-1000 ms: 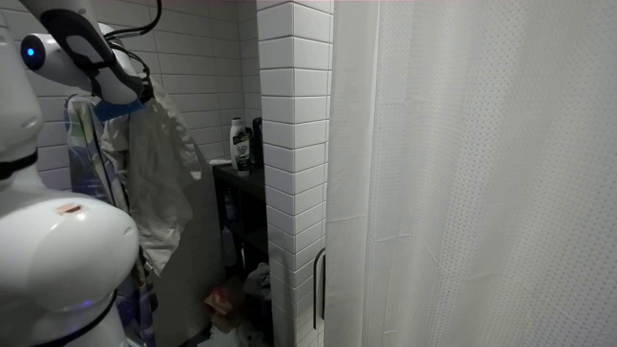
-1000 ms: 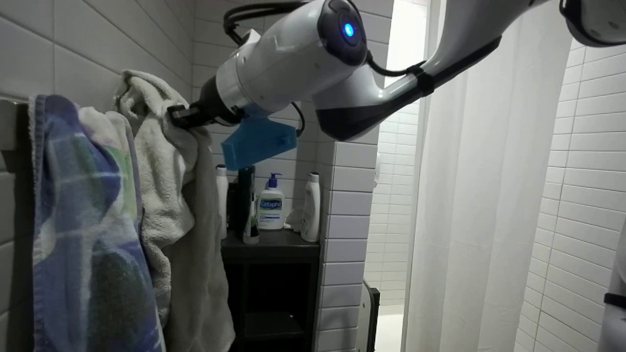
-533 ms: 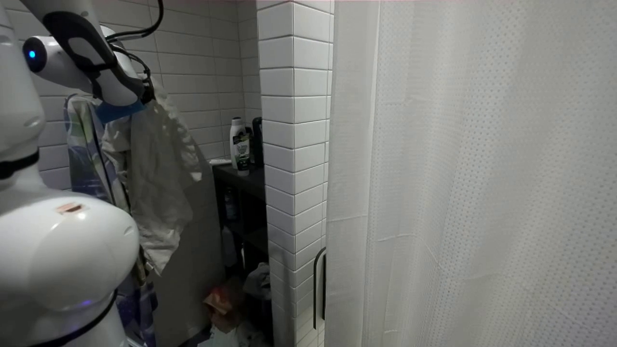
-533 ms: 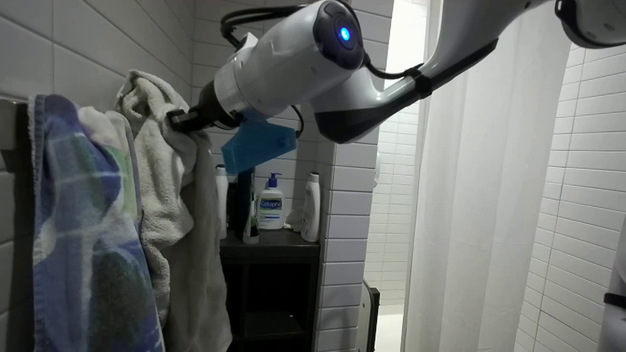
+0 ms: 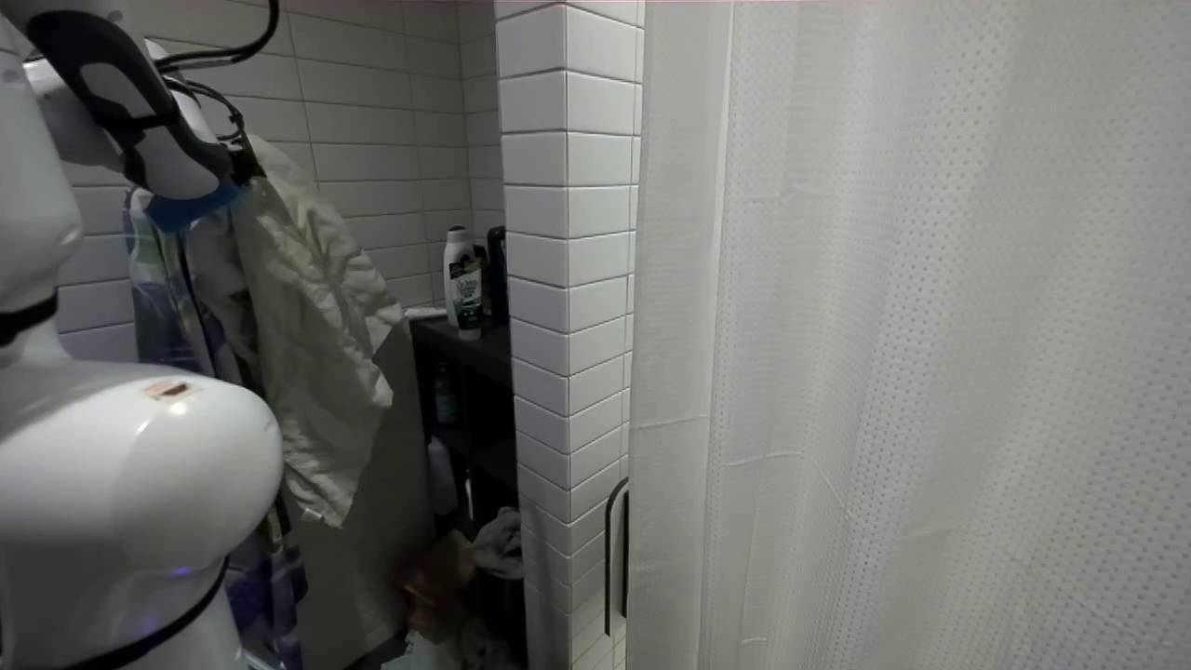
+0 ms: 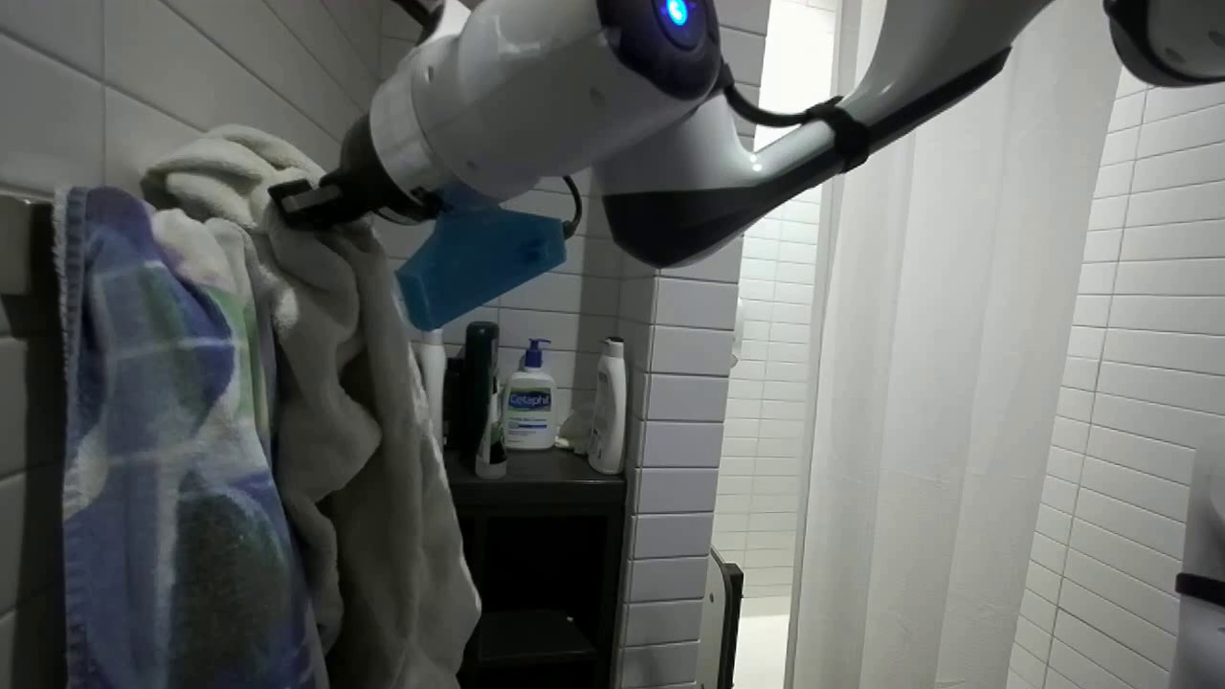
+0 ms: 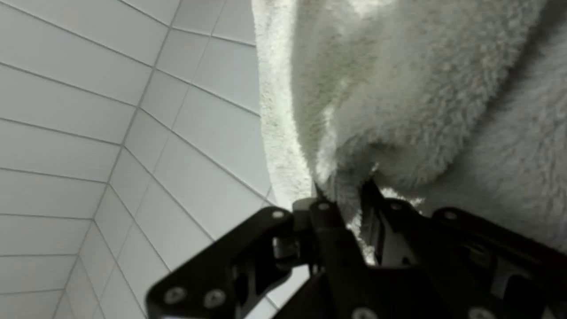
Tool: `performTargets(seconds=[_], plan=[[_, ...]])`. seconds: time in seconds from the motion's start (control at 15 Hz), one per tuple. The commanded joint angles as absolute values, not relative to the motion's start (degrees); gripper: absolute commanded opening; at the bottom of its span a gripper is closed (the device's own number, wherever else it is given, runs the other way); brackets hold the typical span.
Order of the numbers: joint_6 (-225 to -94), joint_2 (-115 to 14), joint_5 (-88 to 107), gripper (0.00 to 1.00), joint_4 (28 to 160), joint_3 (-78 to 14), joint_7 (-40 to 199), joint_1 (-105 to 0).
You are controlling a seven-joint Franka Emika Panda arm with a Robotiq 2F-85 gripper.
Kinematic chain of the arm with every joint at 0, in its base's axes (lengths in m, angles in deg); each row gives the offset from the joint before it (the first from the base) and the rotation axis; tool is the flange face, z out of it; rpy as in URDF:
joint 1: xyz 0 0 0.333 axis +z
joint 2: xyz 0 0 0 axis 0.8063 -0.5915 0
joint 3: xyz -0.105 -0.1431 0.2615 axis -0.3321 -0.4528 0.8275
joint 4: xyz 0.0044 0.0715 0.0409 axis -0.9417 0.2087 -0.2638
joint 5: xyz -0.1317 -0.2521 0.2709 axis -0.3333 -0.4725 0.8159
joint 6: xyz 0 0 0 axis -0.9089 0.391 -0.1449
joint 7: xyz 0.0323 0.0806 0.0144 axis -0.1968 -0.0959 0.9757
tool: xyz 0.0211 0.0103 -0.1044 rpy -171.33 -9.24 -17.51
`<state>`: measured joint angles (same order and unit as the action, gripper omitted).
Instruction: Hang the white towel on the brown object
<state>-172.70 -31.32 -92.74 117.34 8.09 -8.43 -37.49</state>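
Off-white plush towel (image 6: 388,478): fold gripped in black two-fingered pincer (image 7: 344,199), just beside blue-green patterned cloth towel (image 6: 177,431) | brown object: not identifiable | judged: held aloft, hanging unconfirmed, release outstanding

Light is dim and grey around the shelf (image 6: 536,493), near black inside it; white glare fills the opening (image 6: 796,72) beside the curtain (image 6: 938,364); a small blue indicator light glows in the arm (image 6: 536,86); in the wrist view the towel (image 7: 412,88) is washed out along one edge; the gripper (image 7: 343,195) is out of focus.
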Motion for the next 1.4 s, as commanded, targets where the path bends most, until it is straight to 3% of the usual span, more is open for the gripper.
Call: performTargets(seconds=[0.0,1.33], plan=[[-170.8,-32.3,-93.0,0.04,116.3,6.9,-5.9,-32.3],[-175.5,-34.6,-92.7,0.04,118.1,-2.6,-6.4,-31.7]])
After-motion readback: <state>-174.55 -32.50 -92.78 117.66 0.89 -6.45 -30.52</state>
